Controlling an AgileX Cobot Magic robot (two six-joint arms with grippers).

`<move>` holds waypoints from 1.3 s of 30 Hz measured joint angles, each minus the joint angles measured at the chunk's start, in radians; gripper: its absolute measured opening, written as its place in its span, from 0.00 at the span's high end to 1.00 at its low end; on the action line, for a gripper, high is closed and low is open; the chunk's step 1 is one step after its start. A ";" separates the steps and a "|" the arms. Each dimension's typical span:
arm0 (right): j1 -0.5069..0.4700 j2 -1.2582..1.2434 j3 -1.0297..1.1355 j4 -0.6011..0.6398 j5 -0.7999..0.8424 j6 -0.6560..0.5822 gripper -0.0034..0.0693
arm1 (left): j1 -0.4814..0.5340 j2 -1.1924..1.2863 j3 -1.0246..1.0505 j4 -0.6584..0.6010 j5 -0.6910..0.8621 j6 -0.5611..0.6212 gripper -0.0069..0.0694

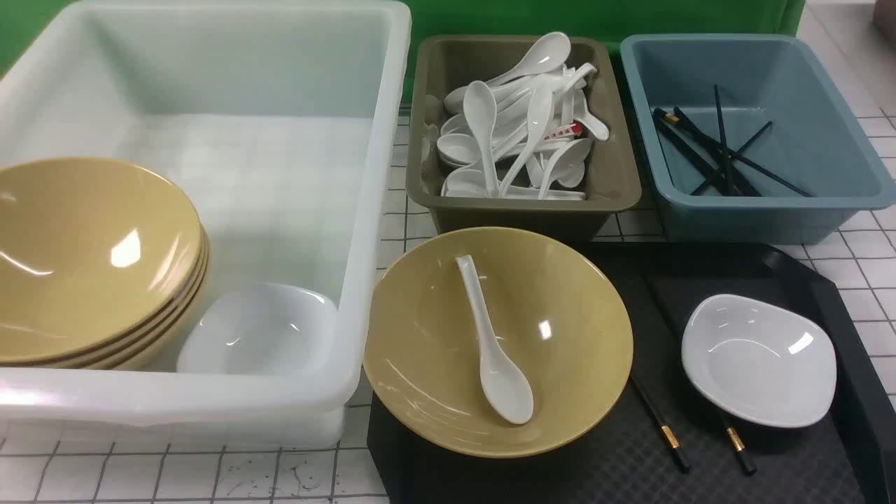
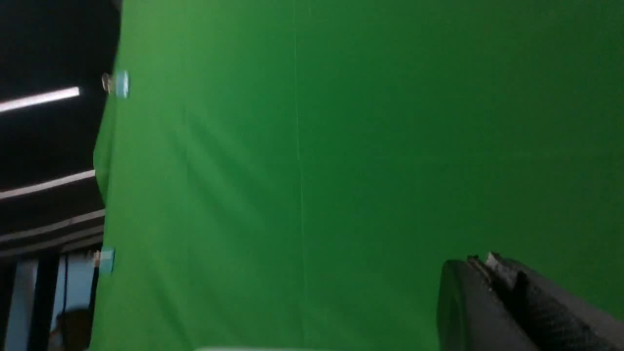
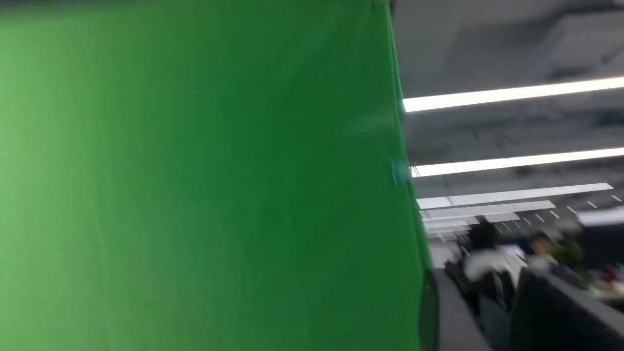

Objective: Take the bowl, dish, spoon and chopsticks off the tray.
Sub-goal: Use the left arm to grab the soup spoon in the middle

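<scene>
The mustard-tan bowl (image 1: 560,308) sits on the left part of the black tray (image 1: 616,476), with the white spoon (image 1: 490,350) lying inside it, scoop toward me. The small white dish (image 1: 759,360) sits on the tray's right part. The black chopsticks (image 1: 663,428) lie on the tray between and partly under the bowl and the dish, gold-banded ends toward me. Neither gripper shows in the front view. My left gripper (image 2: 480,258) is shut and empty, facing a green backdrop. My right gripper (image 3: 480,278) is blurred, its fingers apart and empty, facing the backdrop's edge.
A big white tub (image 1: 378,210) at the left holds stacked tan bowls (image 1: 91,259) and a white dish (image 1: 259,329). An olive tub (image 1: 616,189) behind the tray holds several white spoons. A blue tub (image 1: 826,140) at the back right holds black chopsticks.
</scene>
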 joint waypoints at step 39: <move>0.082 0.649 -0.590 0.413 1.445 -0.756 0.90 | -0.436 1.286 -1.077 -0.240 1.372 0.239 0.92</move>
